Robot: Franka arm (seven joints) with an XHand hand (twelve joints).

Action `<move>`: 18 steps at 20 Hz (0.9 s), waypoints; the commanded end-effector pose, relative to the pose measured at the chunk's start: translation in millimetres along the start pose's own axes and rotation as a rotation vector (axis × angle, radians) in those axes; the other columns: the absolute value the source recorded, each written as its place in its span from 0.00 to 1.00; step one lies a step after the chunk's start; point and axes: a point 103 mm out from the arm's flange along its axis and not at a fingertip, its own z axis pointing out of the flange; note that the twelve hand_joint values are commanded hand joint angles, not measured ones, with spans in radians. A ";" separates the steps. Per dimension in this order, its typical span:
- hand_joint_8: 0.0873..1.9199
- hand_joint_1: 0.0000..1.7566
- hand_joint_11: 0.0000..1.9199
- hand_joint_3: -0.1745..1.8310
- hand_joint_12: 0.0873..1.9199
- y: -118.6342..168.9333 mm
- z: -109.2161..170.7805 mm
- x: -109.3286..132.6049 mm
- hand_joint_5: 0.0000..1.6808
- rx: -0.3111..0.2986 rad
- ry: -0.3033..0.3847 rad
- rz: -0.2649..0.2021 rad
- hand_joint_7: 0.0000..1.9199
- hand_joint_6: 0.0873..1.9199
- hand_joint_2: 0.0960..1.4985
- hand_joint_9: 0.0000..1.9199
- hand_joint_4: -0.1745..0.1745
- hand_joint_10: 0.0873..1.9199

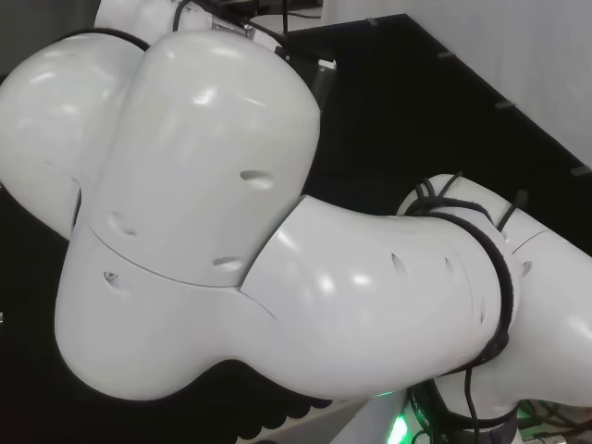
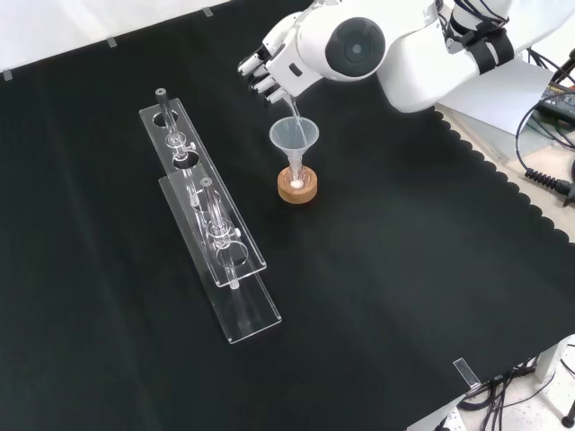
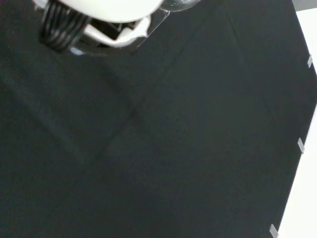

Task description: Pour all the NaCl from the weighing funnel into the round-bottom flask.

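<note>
Nearest the front edge of the counter (image 2: pixel 377 296), in the front view, a small piece of clear tape lies flat at the edge of the black cloth. Farther in, towards the left side, two clear acrylic racks (image 2: pixel 211 238) lie side by side, overlapping, on a diagonal, with slim glass pieces resting in their holes. What those pieces are is hard to tell.

Beyond them, near the middle of the counter's far half, a cork ring (image 2: pixel 297 187) carries the round-bottom flask (image 2: pixel 296 178), which is barely visible except for a white patch low down inside it, probably salt already in. A clear plastic funnel (image 2: pixel 294 136) sits upright in the flask's neck. Just above its rim hangs the weighing funnel (image 2: pixel 291 106), tipped steeply so that its narrow end points down into the funnel's mouth.

Farthest off, near the counter's far edge, the hand (image 2: pixel 269 65) has its fingers curled round the weighing funnel's upper end, partly behind the arm's big white link (image 2: pixel 359 45).

The step in hand looks like the pour itself, with the spout over the funnel and some white powder below. Whether any NaCl remains in the weighing funnel cannot be seen. The next move likely calls for keeping the spout inside the funnel's rim and tilting further, without knocking the funnel askew.
</note>
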 end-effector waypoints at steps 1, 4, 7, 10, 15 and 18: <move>0.30 0.63 0.37 0.45 0.57 1.2 -5.5 2.7 0.71 0.010 -0.023 -0.006 0.41 0.41 0.40 0.57 1.00 0.14; 0.30 0.63 0.37 0.45 0.57 1.6 -10.1 4.0 0.71 0.017 -0.043 -0.005 0.41 0.41 0.40 0.57 1.00 0.14; 0.30 0.63 0.37 0.45 0.57 2.0 -14.6 5.3 0.71 0.022 -0.062 -0.002 0.40 0.41 0.40 0.57 1.00 0.14; 0.30 0.63 0.36 0.45 0.57 3.2 -17.3 5.8 0.71 0.026 -0.080 0.001 0.40 0.41 0.40 0.57 1.00 0.14; 0.30 0.63 0.36 0.45 0.57 5.1 -16.1 3.7 0.71 0.023 -0.106 -0.001 0.40 0.41 0.40 0.56 1.00 0.14; 0.30 0.63 0.36 0.45 0.57 5.8 -15.3 2.7 0.72 0.023 -0.114 -0.002 0.40 0.41 0.40 0.56 1.00 0.14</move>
